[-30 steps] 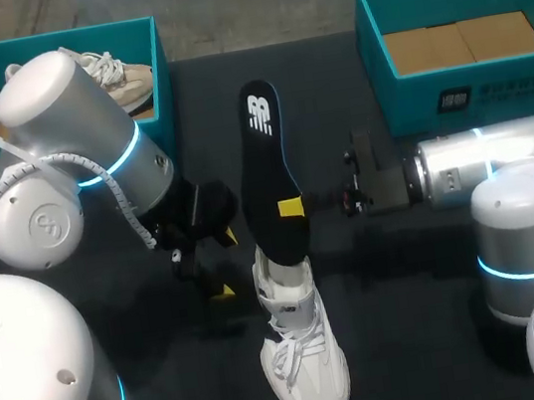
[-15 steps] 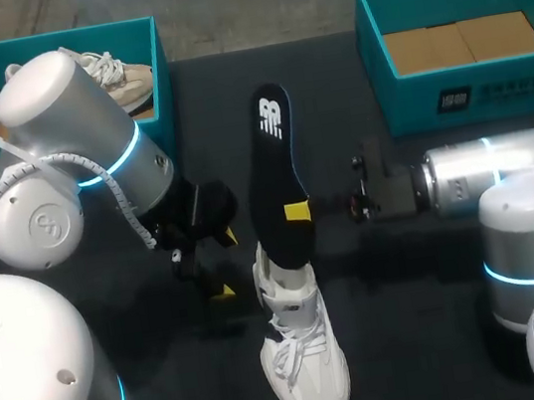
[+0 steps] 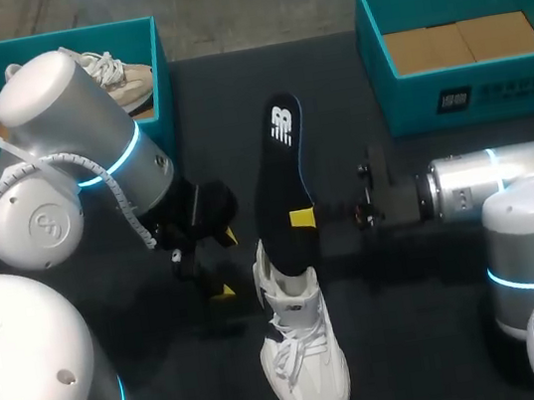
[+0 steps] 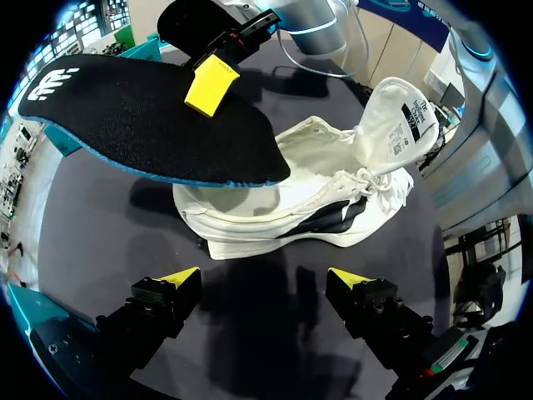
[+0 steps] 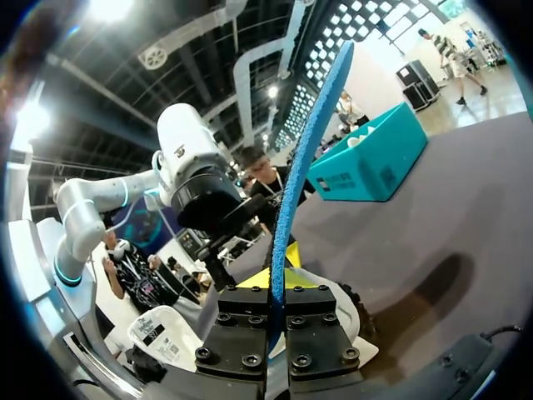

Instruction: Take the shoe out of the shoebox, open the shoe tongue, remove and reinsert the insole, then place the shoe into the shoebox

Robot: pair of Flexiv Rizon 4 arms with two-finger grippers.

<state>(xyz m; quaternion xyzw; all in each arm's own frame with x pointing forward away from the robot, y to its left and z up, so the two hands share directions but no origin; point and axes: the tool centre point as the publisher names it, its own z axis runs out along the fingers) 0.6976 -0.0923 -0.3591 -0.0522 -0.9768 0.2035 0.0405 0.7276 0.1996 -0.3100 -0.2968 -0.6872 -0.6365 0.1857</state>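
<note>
Insole (image 3: 279, 173) stands edgewise, clamped in the right gripper (image 3: 300, 219), its lower end just over the opening of the white shoe (image 3: 302, 356) on the table (image 3: 418, 338). Left gripper (image 4: 262, 279) gapes empty beside the shoe.

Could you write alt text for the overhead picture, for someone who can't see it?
The right gripper pinches a black insole tilted above a white shoe resting on the table. The left gripper is open beside it; two teal shoeboxes stand behind.
</note>
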